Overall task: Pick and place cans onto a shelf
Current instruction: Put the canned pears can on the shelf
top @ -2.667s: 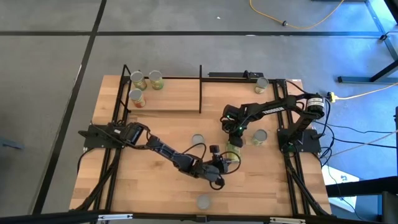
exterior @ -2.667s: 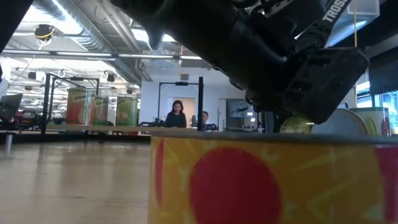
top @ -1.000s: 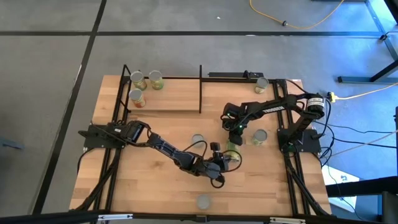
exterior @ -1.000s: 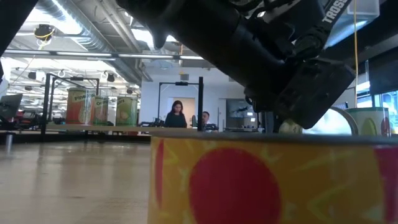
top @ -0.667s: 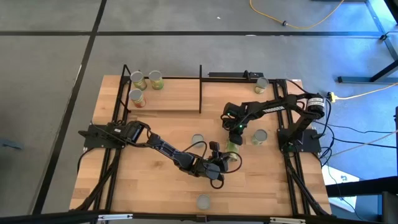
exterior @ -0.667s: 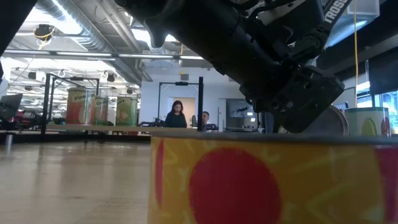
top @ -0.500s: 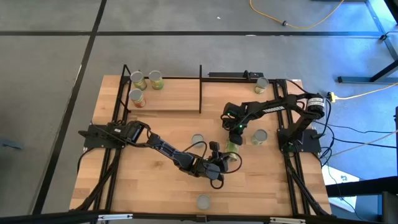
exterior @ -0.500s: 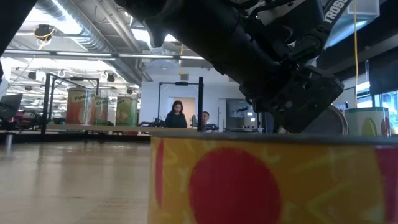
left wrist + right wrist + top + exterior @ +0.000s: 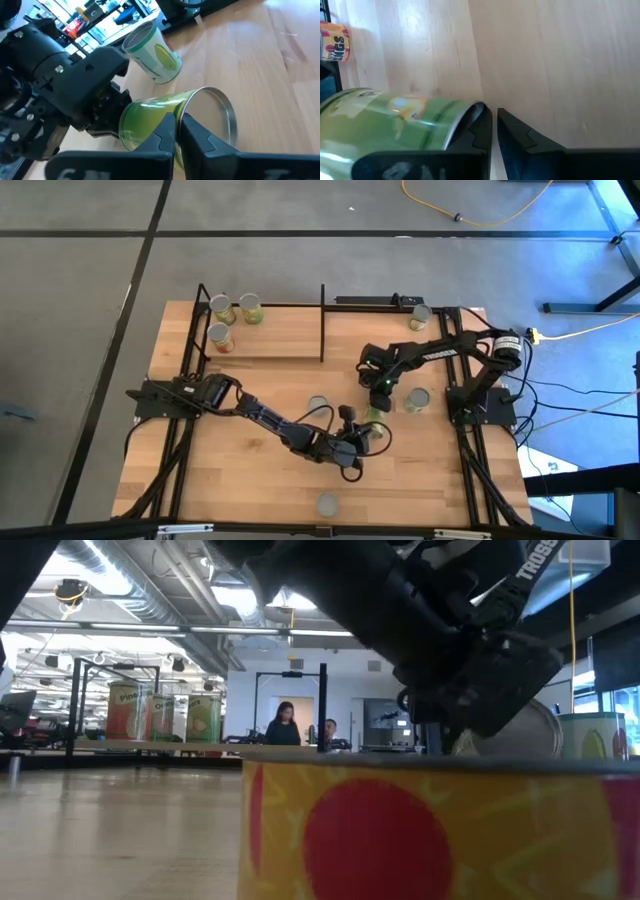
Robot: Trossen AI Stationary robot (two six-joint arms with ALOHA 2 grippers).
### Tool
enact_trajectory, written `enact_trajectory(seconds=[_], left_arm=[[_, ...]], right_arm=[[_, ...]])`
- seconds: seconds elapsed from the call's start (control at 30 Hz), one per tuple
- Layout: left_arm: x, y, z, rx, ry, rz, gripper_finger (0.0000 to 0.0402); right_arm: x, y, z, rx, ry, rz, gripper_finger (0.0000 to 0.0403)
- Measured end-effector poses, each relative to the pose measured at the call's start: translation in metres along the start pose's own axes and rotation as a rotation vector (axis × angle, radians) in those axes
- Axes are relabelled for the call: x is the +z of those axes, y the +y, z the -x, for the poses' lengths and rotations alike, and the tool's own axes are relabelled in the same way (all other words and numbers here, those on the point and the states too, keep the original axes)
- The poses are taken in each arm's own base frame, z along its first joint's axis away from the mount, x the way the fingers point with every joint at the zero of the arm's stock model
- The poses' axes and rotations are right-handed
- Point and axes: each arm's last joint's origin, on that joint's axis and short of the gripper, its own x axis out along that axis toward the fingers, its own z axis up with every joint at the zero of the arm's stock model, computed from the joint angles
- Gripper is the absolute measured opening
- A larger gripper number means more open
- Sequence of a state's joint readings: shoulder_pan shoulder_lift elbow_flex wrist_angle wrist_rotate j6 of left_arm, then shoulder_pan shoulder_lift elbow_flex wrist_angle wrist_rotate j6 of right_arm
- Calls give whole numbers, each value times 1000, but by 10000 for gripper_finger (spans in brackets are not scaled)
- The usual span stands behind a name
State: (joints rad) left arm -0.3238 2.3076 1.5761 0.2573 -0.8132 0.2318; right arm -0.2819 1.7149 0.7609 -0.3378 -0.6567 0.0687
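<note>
A green-labelled can (image 9: 372,420) lies on its side on the tabletop between both grippers. Its silvery end (image 9: 217,112) faces my left wrist camera and also shows in the low view (image 9: 525,735). My left gripper (image 9: 358,436) is shut, with its tips at the can's side. My right gripper (image 9: 378,400) is shut and sits at the can's far side. The shelf (image 9: 270,330) stands at the far left and carries three upright cans (image 9: 222,308). The green can also shows in the right wrist view (image 9: 385,125). My left gripper meets the green can with its shut fingertips (image 9: 170,125). They are on the label side close to the silvery end (image 9: 192,107), coming low and slanting from the table's near left. The can lies on its side on the table. My right gripper lies with the outer side of one finger (image 9: 479,127) against the can's side by its end rim (image 9: 472,111), pointing down at the table. The can lies alongside the shut fingers, not between them.
Loose upright cans stand at mid-table (image 9: 318,404), beside the right arm (image 9: 416,400), at the far right (image 9: 420,315) and at the near edge (image 9: 326,503). The near-edge can fills the low view's foreground (image 9: 400,830). People sit in the room behind.
My left gripper has crept a little toward the right arm while closing. The green can has turned slightly on the table, and its silvery end shows more fully in the low view than a second ago.
</note>
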Motion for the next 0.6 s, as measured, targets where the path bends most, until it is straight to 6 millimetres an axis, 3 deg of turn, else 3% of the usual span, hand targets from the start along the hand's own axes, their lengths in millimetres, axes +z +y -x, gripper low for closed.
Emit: enact_trajectory(seconds=[0.33,0.6], left_arm=[[9,1,-3,-72,33,28,2],[22,13,14,-106,59,24,2]], right_arm=[[0,-2,2,2,-1,32,32],[3,5,12,-13,-41,90,32]])
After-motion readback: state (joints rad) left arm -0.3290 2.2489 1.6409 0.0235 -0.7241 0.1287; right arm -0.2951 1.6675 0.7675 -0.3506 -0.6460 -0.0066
